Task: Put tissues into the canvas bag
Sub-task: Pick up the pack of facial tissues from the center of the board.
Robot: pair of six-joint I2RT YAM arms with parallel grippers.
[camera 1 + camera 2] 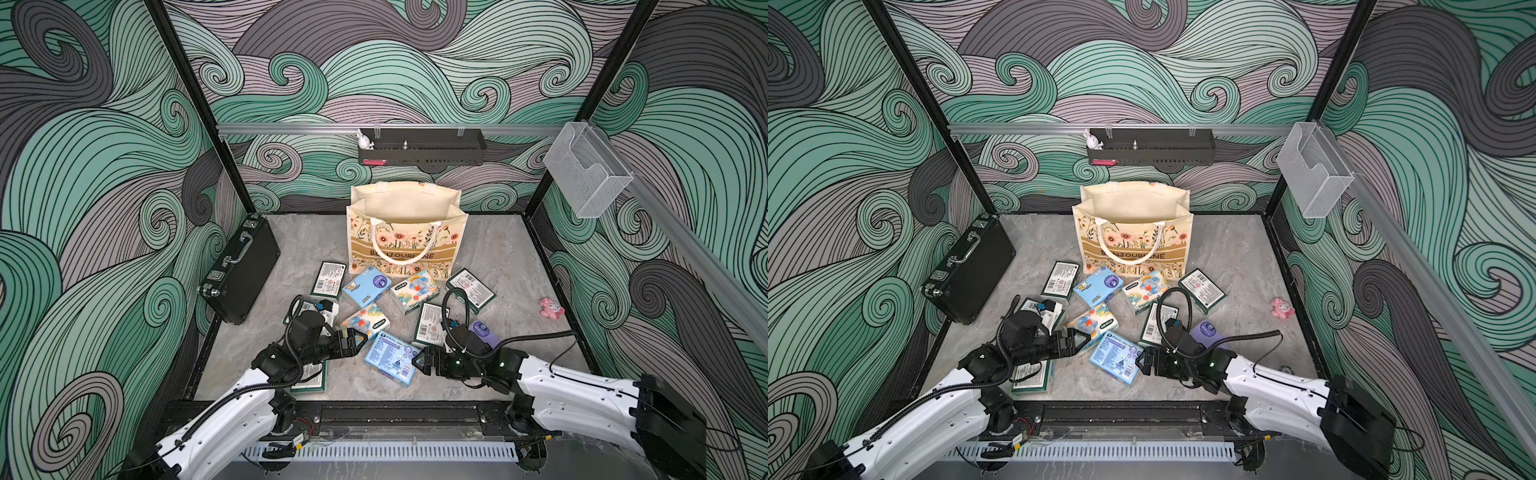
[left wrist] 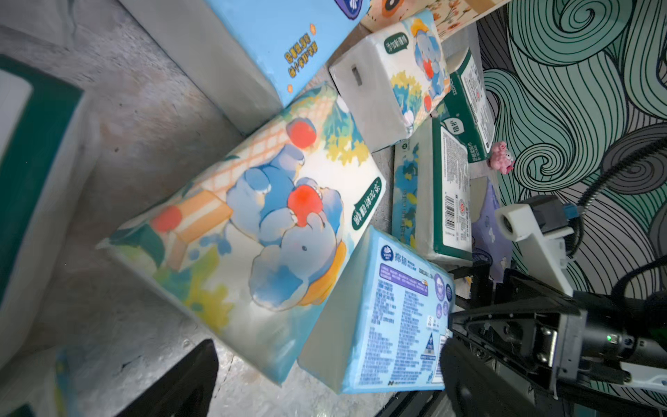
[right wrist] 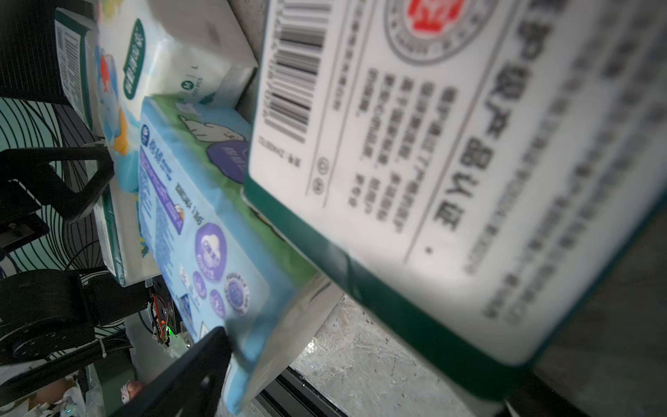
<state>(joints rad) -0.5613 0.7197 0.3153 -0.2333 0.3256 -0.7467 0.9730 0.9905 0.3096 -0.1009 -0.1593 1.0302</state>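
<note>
At the far left we see a black briefcase [image 1: 241, 268] propped against the side wall, well apart from the tissues. Next comes a green pack [image 1: 308, 379] lying flat, partly hidden under the left arm. The left gripper [image 1: 360, 337] hangs low over the table [image 1: 503, 257] with its fingers spread and nothing between them. Its tips are just beside an elephant pack [image 1: 365, 320], and we cannot tell whether they touch it. Just right of that lies a blue pack [image 1: 390, 363], printed side up, close against the elephant pack. Behind them, at the back of the table, the bag [image 1: 407, 237] stands upright with its mouth open. Every pack we can see lies on the table in front of it. The right gripper [image 1: 419, 363] sits at the blue pack's right edge, its fingers likewise spread wide and pinching nothing. In its wrist view a second green pack [image 3: 451, 162] looms close and blurred. Beside the right wrist lies a purple pack [image 1: 486, 334], and farther right a small pink toy [image 1: 551, 308] sits alone near the wall.
</note>
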